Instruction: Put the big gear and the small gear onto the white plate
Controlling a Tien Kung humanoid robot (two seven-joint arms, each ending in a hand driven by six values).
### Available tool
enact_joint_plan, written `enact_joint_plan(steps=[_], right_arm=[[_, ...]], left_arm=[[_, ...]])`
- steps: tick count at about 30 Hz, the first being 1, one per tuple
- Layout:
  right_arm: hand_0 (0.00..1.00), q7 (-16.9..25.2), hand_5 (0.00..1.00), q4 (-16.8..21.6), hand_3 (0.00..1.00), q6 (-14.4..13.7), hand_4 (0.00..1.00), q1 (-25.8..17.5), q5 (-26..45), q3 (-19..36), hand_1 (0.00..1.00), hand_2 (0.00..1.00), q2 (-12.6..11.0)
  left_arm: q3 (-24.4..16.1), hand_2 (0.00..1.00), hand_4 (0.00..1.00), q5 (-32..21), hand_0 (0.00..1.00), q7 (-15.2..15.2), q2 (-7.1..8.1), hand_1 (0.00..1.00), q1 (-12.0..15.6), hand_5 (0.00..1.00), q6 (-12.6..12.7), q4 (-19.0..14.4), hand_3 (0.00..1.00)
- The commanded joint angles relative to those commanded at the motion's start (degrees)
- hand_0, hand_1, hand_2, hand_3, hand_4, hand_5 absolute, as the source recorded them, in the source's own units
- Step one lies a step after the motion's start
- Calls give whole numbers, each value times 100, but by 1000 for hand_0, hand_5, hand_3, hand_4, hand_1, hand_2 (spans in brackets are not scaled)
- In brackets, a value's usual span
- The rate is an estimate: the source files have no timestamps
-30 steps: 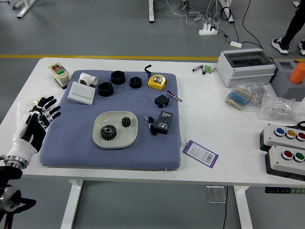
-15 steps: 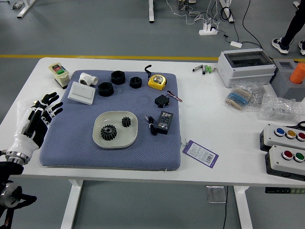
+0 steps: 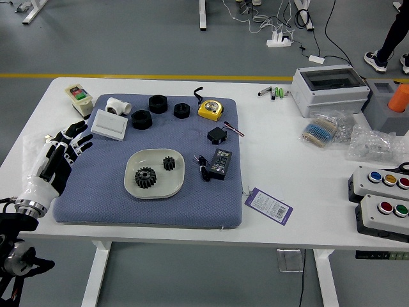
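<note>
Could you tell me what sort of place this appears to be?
Probably a robotics lab or test area: a robot hand reaches over a white table laid with assorted small parts, push-button boxes stand at one side, and cables trail across the floor.

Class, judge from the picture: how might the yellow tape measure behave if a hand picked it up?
The tape measure looks like a rigid, chunky case, so it would probably keep its shape. Its dark strap curves loosely, so it would likely dangle.
</note>
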Motion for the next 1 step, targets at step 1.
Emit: enact_joint_plan(steps=[1], right_arm=[[701, 4, 648, 0, 561, -2, 792, -7, -8, 5, 706, 732, 2]], left_arm=[[-29, 914, 852, 4, 858, -6, 6, 854, 28, 672, 3, -10, 811]])
